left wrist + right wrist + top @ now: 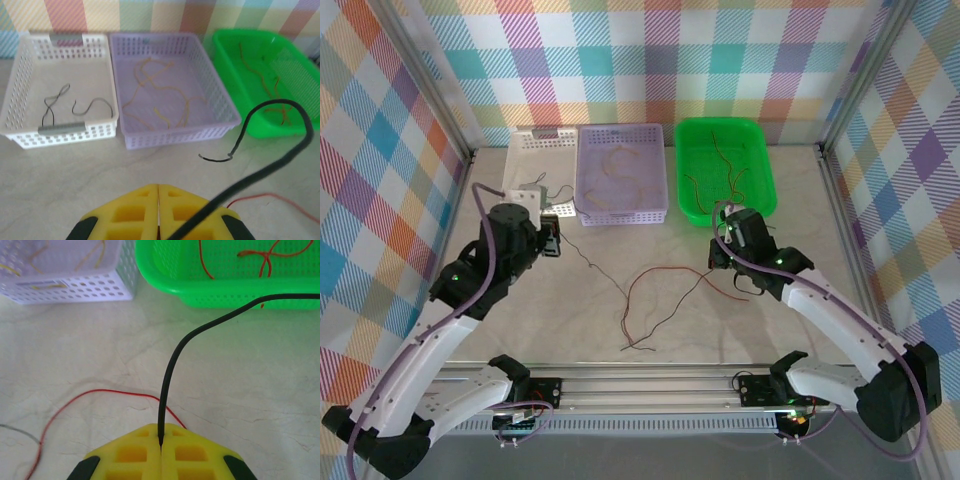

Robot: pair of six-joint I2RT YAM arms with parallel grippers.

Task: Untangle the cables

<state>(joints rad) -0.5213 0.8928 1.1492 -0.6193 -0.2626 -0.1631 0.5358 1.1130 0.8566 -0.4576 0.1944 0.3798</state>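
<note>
Our left gripper point(158, 192) and right gripper point(161, 435) are both pressed together, each pinching black wire point(162, 400). Pulling could snag the loose red wire point(100, 391) lying on the table point(520, 320) and drag it along. The white basket point(15, 85) holds black wires point(92, 101), the purple basket point(220, 90) yellow wires point(165, 90), and the green basket point(225, 50) red wires point(263, 262).

Overhead; wrists low, facing purple basket point(170, 135)

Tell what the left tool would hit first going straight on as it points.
Probably the purple basket's near wall, across the table; if it tilts down, the table first. Depth is unclear.
</note>
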